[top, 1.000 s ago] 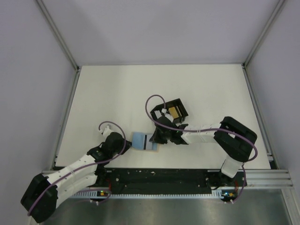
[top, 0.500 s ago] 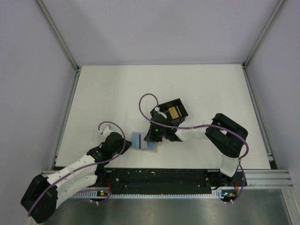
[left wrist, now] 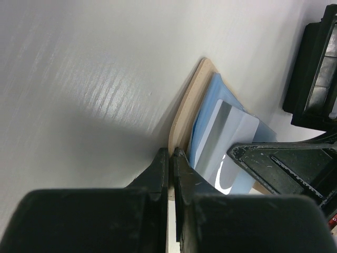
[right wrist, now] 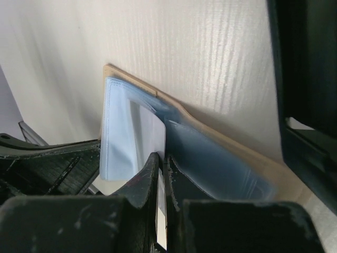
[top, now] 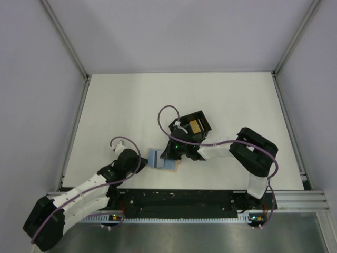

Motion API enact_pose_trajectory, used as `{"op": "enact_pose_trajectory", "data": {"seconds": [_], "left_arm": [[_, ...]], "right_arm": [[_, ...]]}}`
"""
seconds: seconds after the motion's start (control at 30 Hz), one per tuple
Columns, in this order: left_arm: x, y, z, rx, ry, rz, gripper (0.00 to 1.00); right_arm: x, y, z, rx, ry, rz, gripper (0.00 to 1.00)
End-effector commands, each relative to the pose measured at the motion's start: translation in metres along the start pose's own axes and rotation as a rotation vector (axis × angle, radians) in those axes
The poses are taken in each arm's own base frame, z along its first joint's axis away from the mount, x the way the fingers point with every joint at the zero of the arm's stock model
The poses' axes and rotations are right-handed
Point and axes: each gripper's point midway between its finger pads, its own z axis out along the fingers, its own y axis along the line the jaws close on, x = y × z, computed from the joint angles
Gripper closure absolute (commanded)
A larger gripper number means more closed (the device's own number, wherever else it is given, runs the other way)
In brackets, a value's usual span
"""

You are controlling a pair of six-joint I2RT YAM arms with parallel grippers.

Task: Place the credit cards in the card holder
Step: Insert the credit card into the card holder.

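Leftward since a second ago, our right jaws, clamped on the light blue card (right wrist: pixel 129 134), fed it into the card holder (left wrist: pixel 184 113), which our left jaws pinched steady on the near desk (top: pixel 131 105).

My tabletop (top: pixel 131 105) is plain white, matt, with a faint ribbed grain that shows up close in both wrist views. Metal rails edge it at the left, right and back. I see two things lying on it. The tan holder (top: pixel 173 167) sits near the front edge, a little left of the middle and skewed to that edge; I cannot tell whether it lies quite flat. The black tray (top: pixel 189 115) sits just behind and to the right of it, turned cornerwise. In the left wrist view a strip of bare white separates the two.
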Motion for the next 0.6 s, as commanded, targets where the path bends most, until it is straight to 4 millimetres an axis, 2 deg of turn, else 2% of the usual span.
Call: {"op": "enact_pose_trajectory", "data": {"seconds": [0.0, 0.2, 0.27, 0.37, 0.43, 0.57], "left_arm": [[0.007, 0.018, 0.002, -0.039, 0.017, 0.007, 1.0], [0.007, 0.019, 0.002, -0.041, 0.015, 0.007, 1.0], [0.007, 0.019, 0.002, -0.042, 0.017, 0.009, 1.0], [0.008, 0.02, 0.002, -0.043, 0.02, 0.009, 1.0], [0.009, 0.02, 0.002, -0.043, 0.025, 0.0, 1.0], [0.018, 0.017, 0.003, -0.001, 0.058, -0.035, 1.0]], "right_arm": [[0.039, -0.02, 0.008, 0.024, 0.142, -0.003, 1.0], [0.035, -0.027, -0.001, 0.069, 0.128, -0.002, 0.94], [0.029, -0.036, -0.006, 0.109, 0.085, -0.001, 1.0], [0.02, -0.05, -0.011, 0.134, 0.029, 0.029, 1.0], [0.015, -0.045, -0.009, 0.121, 0.02, 0.044, 1.0], [0.02, -0.034, 0.002, 0.067, 0.052, 0.08, 1.0]]}}
